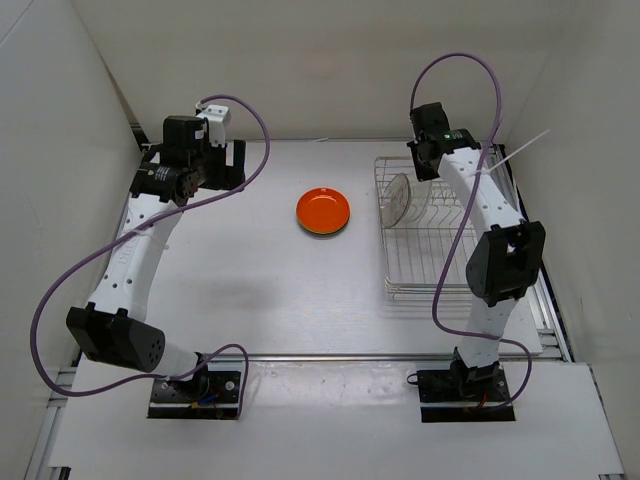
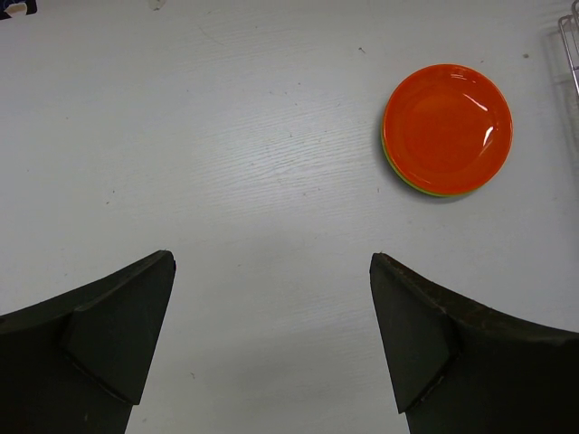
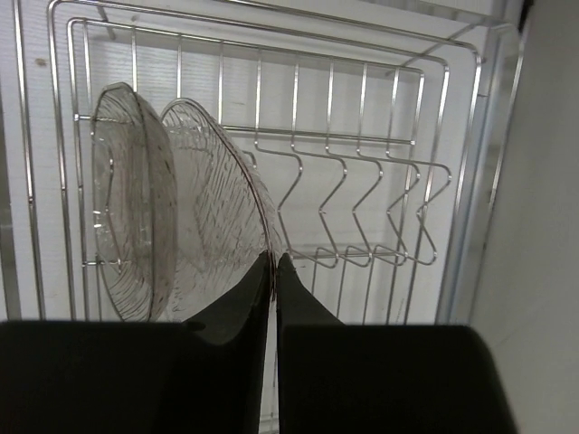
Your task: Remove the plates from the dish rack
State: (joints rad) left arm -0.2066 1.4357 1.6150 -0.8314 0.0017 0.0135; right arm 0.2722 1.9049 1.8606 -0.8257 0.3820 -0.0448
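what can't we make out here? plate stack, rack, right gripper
- Under the orange plate: the left wrist view shows only a yellow-green rim; anything lower is covered.
- right gripper: in the right wrist view the tips meet at the clear plate rim; clamped or just touching is unclear.
- dish rack: in the top view the right arm covers its right side.

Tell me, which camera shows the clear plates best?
The right wrist view: two clear plates stand upright in the dish rack, close up. The top external view shows one distinctly and one only faintly; the left wrist view shows none.
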